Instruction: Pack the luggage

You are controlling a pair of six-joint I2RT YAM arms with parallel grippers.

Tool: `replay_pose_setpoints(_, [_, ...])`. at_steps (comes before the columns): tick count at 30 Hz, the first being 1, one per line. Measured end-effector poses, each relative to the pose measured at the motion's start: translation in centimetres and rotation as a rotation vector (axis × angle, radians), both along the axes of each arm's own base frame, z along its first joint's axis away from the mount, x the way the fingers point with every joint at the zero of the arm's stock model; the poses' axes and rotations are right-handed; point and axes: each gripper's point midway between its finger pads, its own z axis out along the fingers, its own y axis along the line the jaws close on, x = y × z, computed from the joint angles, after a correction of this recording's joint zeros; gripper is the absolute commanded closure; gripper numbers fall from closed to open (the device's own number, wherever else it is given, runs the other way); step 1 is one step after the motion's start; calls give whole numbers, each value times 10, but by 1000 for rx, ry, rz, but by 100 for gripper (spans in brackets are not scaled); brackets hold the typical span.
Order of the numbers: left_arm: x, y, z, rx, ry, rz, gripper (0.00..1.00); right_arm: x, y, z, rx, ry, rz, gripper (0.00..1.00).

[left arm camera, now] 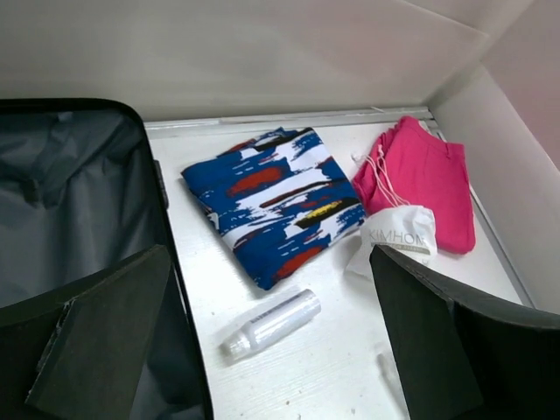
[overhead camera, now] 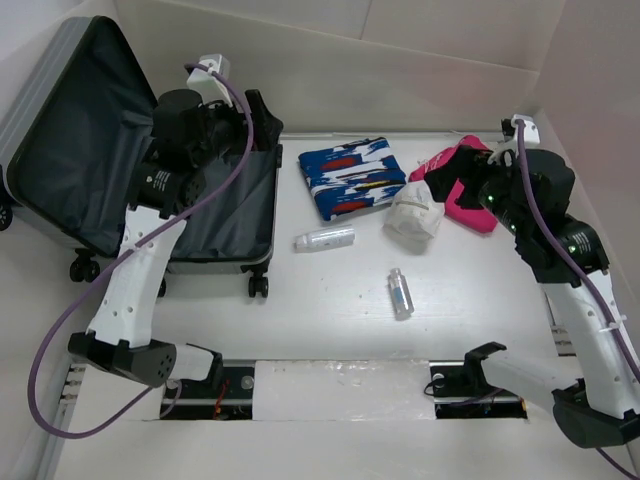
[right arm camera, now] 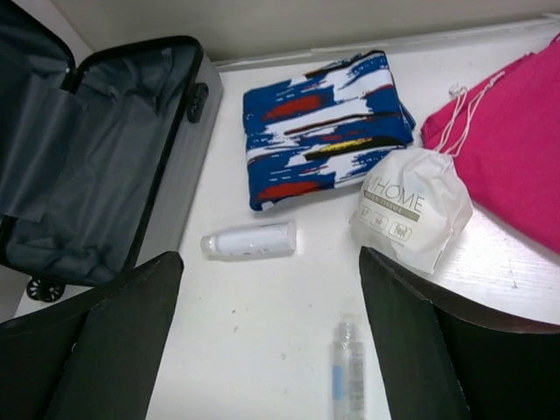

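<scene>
The luggage (overhead camera: 70, 150) is lying open at the tabletop's (overhead camera: 320, 320) left. The left gripper (left arm camera: 267, 341) and right gripper (right arm camera: 271, 341) are both hanging spread apart, empty; a careless approach is likely sending the round white bottle (overhead camera: 324, 238) rolling out of reach.

- A robot lab test cell, not a home: bare white table (overhead camera: 330, 320) boxed in by plain white panels (overhead camera: 400, 70).
- Left arm (overhead camera: 135, 270) and right arm (overhead camera: 590, 320) mounted at its near edge, purple cables (overhead camera: 240, 100) trailing (loose, uncovered).
- The luggage (overhead camera: 60, 150) lies open, laid out like a prop.
</scene>
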Motion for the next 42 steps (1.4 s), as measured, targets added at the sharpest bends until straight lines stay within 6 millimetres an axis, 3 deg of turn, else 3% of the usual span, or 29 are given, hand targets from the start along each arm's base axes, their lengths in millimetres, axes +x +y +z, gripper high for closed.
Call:
replay_pose_setpoints(4, [2,-11,-10,-11,26,-52,3,1,0,-15,-4,39,-7,13])
replay_pose_setpoints(9, [10,-35,-23,-62,77,-139,26,1,0,-29,-7,80,-14,23])
replay_pose_setpoints(12, [18,-60,-38,-95,128,-199,35,1,-1,-30,-3,83,-20,49])
replay_pose_setpoints(13, [22,-69,-45,-108,147,-221,42,1,-1,-31,-3,86,-22,61])
replay_pose_setpoints(14, [26,-79,-52,-127,172,-241,52,1,-1,-33,-2,91,-24,82])
replay_pose_setpoints(15, [31,-88,-60,-145,197,-258,61,1,-1,-35,-4,96,-24,89])
replay_pose_setpoints(17, [46,-103,-76,-183,251,-271,72,0,-1,-40,1,115,-31,94])
replay_pose_setpoints(18, [59,-110,-87,-198,282,-264,76,0,-1,-43,-1,124,-33,94])
replay_pose_setpoints(20, [86,-121,-106,-210,325,-226,75,-2,-2,-48,-2,142,-35,88])
replay_pose_setpoints(21, [102,-126,-116,-217,344,-201,71,-2,-2,-50,0,148,-37,72])
replay_pose_setpoints(23, [130,-137,-140,-230,386,-160,64,-5,-2,-57,2,165,-40,53])
replay_pose_setpoints(24, [136,-138,-144,-244,398,-136,62,-7,-3,-59,1,169,-41,49])
replay_pose_setpoints(26, [152,-147,-185,-246,475,-99,59,-11,-4,-63,5,178,-40,43])
replay_pose_setpoints(31, [156,-145,-255,-260,632,44,52,-25,-8,-69,15,179,-34,41])
replay_pose_setpoints(42, [149,-126,-321,-281,737,350,50,-38,-5,-76,32,199,-3,39])
